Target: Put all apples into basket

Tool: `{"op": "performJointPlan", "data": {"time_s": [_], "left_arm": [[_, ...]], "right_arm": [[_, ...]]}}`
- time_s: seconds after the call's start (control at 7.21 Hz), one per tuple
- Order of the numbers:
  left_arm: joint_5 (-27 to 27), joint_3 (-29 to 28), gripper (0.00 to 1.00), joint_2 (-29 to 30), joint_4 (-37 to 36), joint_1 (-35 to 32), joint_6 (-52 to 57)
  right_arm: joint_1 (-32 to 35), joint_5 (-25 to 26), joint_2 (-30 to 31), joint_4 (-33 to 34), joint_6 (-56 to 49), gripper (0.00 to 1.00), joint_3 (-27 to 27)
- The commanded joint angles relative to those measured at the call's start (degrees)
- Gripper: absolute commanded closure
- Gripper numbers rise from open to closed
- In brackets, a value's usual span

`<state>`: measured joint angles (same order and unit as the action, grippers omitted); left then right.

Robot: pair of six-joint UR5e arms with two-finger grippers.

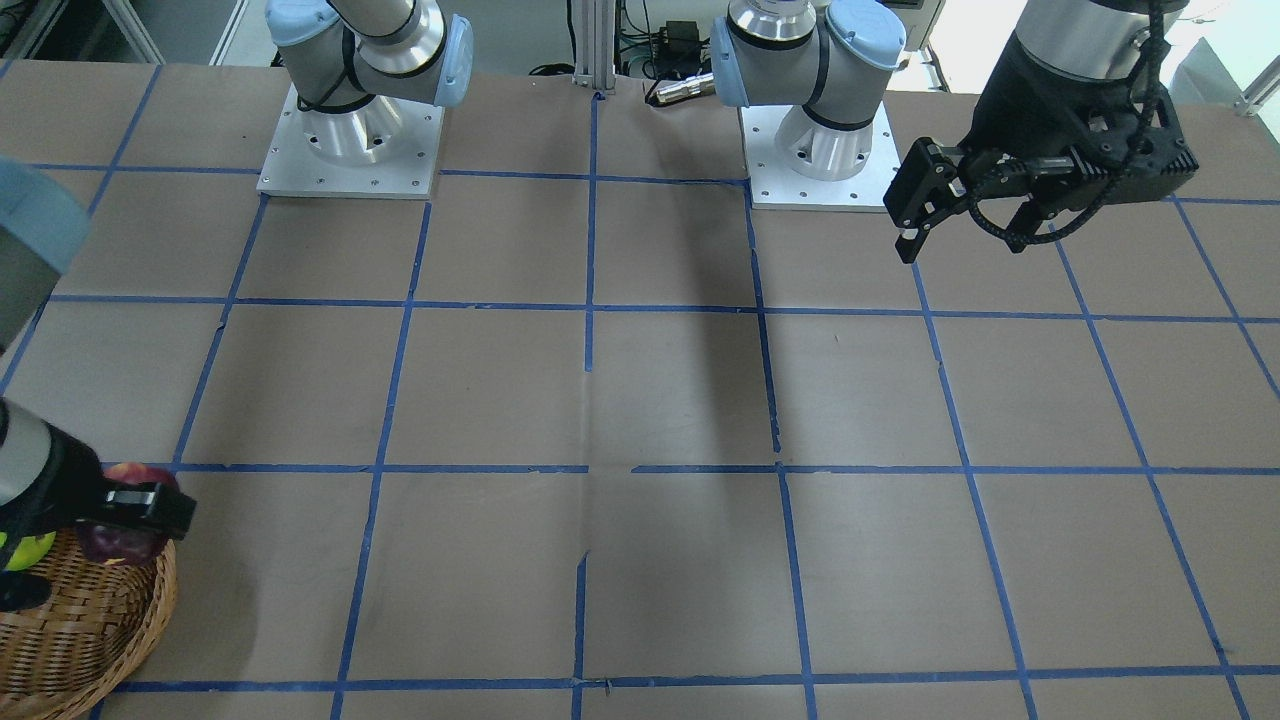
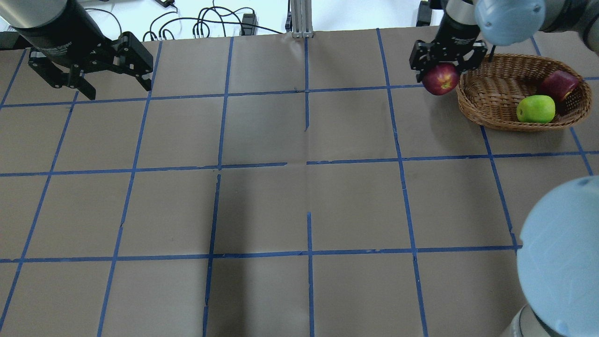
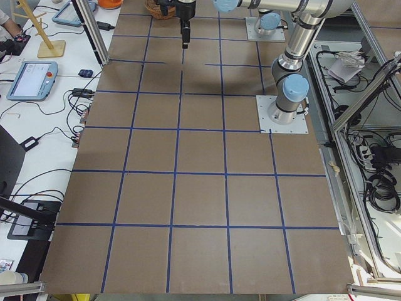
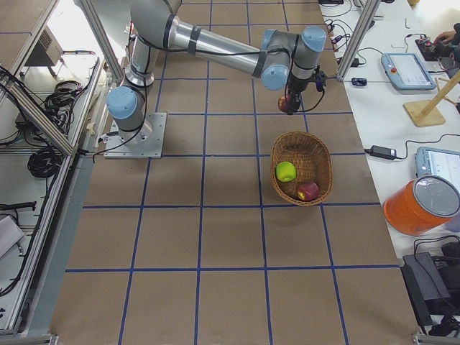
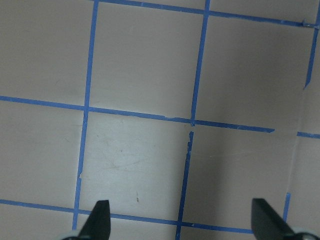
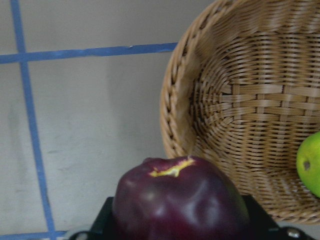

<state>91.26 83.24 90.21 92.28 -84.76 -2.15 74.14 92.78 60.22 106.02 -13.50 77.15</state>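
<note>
The right claw [image 2: 442, 70] was seen clamped on the dark maroon apple [image 2: 440, 79], with one finger pressed against each side of the fruit. In the right wrist view the apple was shown filling the lower middle, a pale yellowish scar marked across its top. It was held just outside the basket [image 2: 469, 100], close to the rim on the side turned toward the middle of the desk [image 2: 299, 201] — not inside it. It was lifted well off the desk.

Two more apples were found inside the basket, both lying toward the end farthest from the claw. The green apple [image 2: 536, 108] was set against the wall nearer the robot. The red apple [image 2: 559, 84] was placed just beside it, toward the far wall; whether the two were touching could not be made out.

The basket itself was placed on the far right part of the desk, near the edge away from the robot, and the right arm was stretched out over the desk to it.

The left claw [image 2: 118, 89] was hung above the far left part of the desk — well apart from the basket and all three apples. Its fingers [image 5: 101, 220] were spread wide apart, and between them, in the left wrist view, the brown surface and its blue tape lines [image 5: 192, 120] were shown.
</note>
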Motion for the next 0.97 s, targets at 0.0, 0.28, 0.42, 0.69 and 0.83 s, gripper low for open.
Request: {"op": "performJointPlan", "data": {"time_s": [0.0, 0.28, 0.42, 0.69, 0.83], "left_arm": [[0.1, -0.3, 0.0, 0.1, 0.9, -1.8, 0.3], [0.1, -0.5, 0.0, 0.3, 1.2, -6.4, 0.5], [0.2, 0.4, 0.0, -0.4, 1.3, -6.6, 0.7], [0.4, 2.0, 0.0, -0.8, 1.8, -6.6, 0.8], [0.4, 2.5, 0.0, -0.6, 1.2, -6.1, 0.8]], "right_arm": [[-4.7, 2.2, -5.6, 7.9, -6.8, 0.99, 0.3], [-4.7, 1.8, -7.3, 8.1, -6.8, 0.67, -0.1], [-4.7, 1.4, -7.9, 8.0, -7.1, 0.17, -0.2], [-4.7, 1.6, -7.7, 7.5, -6.9, 0.0, -0.4], [-4.7, 2.0, -6.8, 6.6, -7.2, 0.0, -0.8]]}}
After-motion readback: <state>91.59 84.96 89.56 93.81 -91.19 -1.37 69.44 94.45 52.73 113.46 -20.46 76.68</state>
